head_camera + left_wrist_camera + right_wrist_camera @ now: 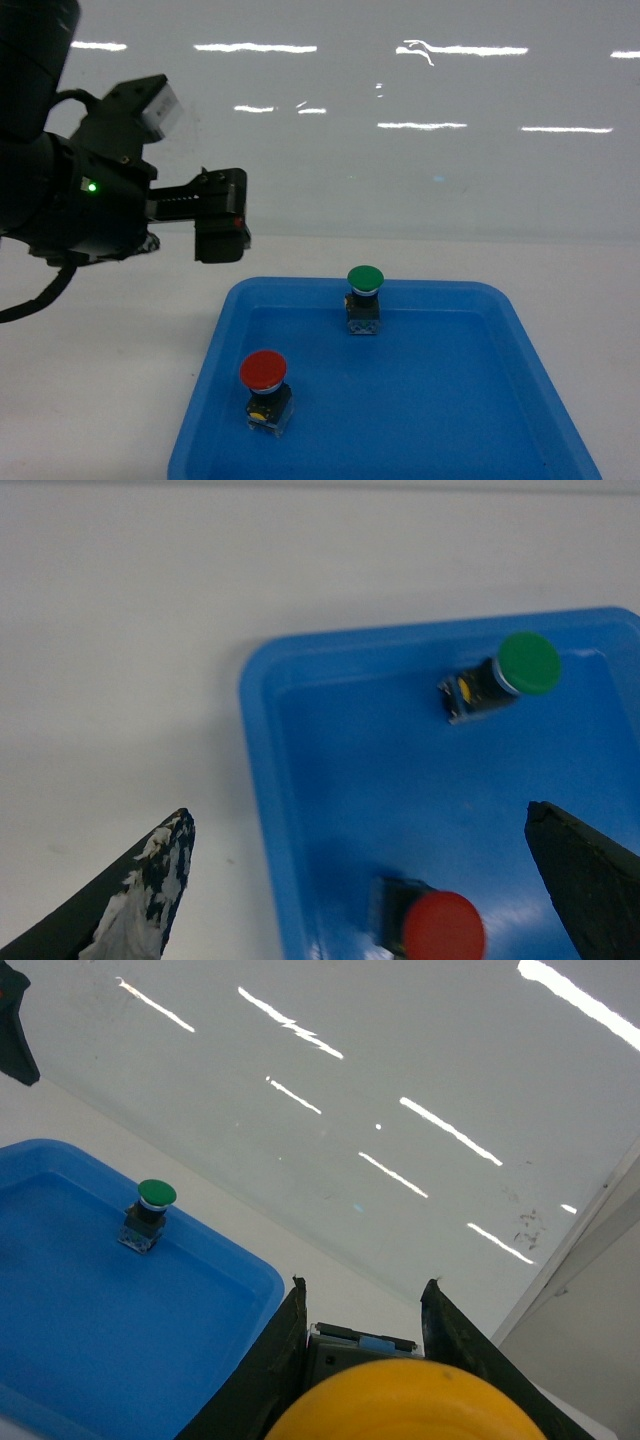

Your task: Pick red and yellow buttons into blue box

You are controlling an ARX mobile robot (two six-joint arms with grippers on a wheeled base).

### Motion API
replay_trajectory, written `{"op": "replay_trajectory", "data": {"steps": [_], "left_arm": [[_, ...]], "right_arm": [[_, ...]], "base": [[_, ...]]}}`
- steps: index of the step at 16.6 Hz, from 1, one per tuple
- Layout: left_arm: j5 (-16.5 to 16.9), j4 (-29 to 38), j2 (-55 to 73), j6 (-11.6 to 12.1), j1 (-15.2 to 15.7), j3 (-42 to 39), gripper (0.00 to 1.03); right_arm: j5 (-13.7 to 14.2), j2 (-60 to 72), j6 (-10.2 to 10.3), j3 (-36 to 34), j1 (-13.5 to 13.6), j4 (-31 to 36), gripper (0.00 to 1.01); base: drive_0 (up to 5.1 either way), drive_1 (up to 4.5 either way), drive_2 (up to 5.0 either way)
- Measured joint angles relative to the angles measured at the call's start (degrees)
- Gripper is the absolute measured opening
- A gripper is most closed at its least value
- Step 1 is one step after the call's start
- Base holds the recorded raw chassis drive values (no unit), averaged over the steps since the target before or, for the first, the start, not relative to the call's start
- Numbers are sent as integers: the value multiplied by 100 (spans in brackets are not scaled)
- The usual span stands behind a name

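My right gripper (365, 1345) pinches the yellow button (405, 1400). My left gripper (365, 875) hangs spread above the tray (420, 420); the red button (264, 371) sits at seven o'clock from the green one (365, 278).

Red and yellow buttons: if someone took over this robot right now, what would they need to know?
Left gripper: open, empty, hovering above the tray's left edge.
Right gripper: shut on the yellow button, held up off the tray.
Red button: upright in the tray, front left, untouched.
Green button: at the tray's back; leave it.
Blue box: not in any view.
Done: yellow picked up. Left: drop it in the box, then fetch red.
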Motion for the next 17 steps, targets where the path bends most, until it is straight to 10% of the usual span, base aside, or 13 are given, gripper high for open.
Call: {"op": "replay_trajectory", "data": {"steps": [9,17], "left_arm": [[-258,-391,-105,-98,-918,-210,98],[-249,-17,970,927,-505,22,98]], "right_arm": [[2,0,2,0,0,0,29],[2,0,2,0,0,0,29]], "base": [[0,0,0],[0,0,0]]}}
